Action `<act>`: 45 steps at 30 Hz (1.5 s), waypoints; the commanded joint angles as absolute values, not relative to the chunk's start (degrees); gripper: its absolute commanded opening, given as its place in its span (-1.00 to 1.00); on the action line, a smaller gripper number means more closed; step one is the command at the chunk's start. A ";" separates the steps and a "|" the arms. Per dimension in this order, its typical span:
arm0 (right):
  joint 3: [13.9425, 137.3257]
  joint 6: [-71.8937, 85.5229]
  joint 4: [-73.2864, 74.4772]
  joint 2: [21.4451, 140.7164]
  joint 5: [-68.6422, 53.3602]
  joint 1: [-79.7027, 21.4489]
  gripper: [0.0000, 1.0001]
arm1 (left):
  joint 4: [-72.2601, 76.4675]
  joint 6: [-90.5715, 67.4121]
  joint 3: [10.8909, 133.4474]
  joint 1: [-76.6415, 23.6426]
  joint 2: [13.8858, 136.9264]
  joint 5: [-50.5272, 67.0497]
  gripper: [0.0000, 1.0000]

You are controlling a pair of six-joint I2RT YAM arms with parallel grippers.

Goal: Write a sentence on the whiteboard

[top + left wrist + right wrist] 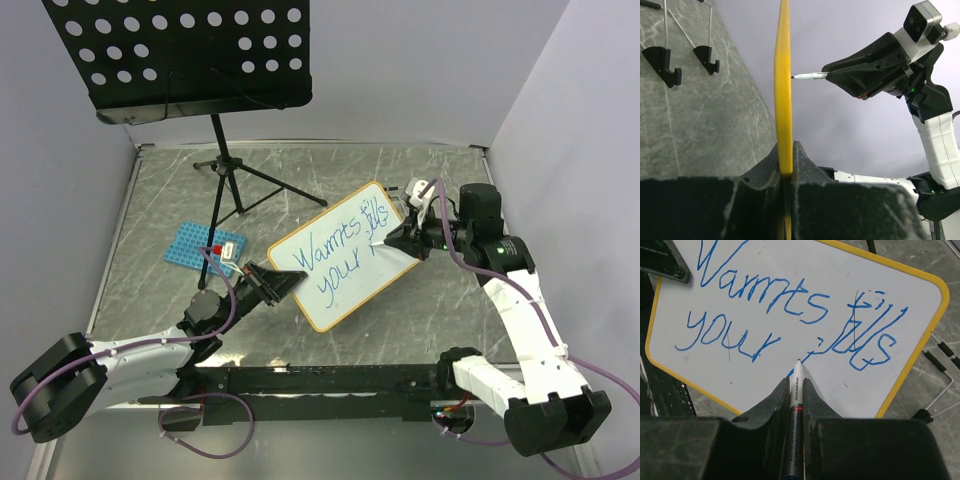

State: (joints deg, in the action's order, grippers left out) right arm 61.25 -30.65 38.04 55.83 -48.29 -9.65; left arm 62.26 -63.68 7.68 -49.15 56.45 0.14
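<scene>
The whiteboard (340, 262), white with an orange-yellow frame, is held tilted above the table. My left gripper (268, 283) is shut on its lower left edge; the left wrist view shows the frame (784, 100) edge-on between the jaws. My right gripper (392, 240) is shut on a marker (796, 405) whose tip touches the board just right of "your". The sentence (785, 320), in blue, reads "Warmts fills" above "your", with a fresh stroke starting at the tip. The right gripper (840, 77) and marker tip show beside the board in the left wrist view.
A black perforated music stand (180, 55) on a tripod (235, 175) stands at the back left. A blue perforated rack (205, 247) lies on the table just behind the left gripper. Grey walls close in the table on three sides.
</scene>
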 commanded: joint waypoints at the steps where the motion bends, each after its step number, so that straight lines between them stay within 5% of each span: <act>1: 63.63 -30.76 37.17 56.86 -50.62 -10.46 -1.00 | 72.60 -64.34 9.75 -49.04 55.02 0.70 -0.98; 45: 61.70 -33.13 40.77 54.23 -47.02 -10.99 -1.00 | 71.28 -63.99 9.49 -48.69 53.61 0.26 -0.98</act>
State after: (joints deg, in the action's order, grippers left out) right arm 60.97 -32.32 40.66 55.18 -46.17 -10.74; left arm 61.39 -63.61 7.68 -49.01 56.07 0.12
